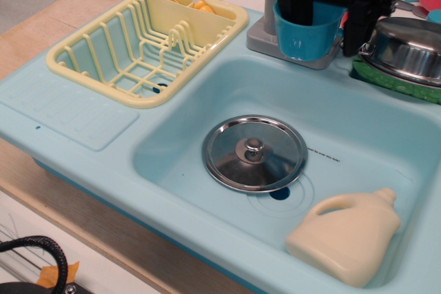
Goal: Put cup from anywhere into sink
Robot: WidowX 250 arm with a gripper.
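The single view looks down over the counter. The gripper (324, 22) hangs at the back edge of the sink (172, 149), its black fingers spread wide and pointing down. The cup (308, 36) stands upright on the grey faucet base (265, 38), directly between those fingers. The near finger (291, 8) reaches down just inside the cup's rim on its left side. The other finger (357, 29) drops outside the cup on the right, where the handle would be; the handle itself is hidden behind it. So the jaws straddle the cup's body and handle side, wide open, with nothing clamped yet as far as can be told.

The cup's long axis runs vertical, parallel to the fingers, so a straight squeeze should catch the wall or handle.

From the jaws, the sink basin lies forward and below. A round metal lid (254, 153) sits over the drain there, and a cream bottle (348, 239) lies on its side to the right. A steel pot (406, 49) sits just right of the outer finger, close enough that it may get brushed.
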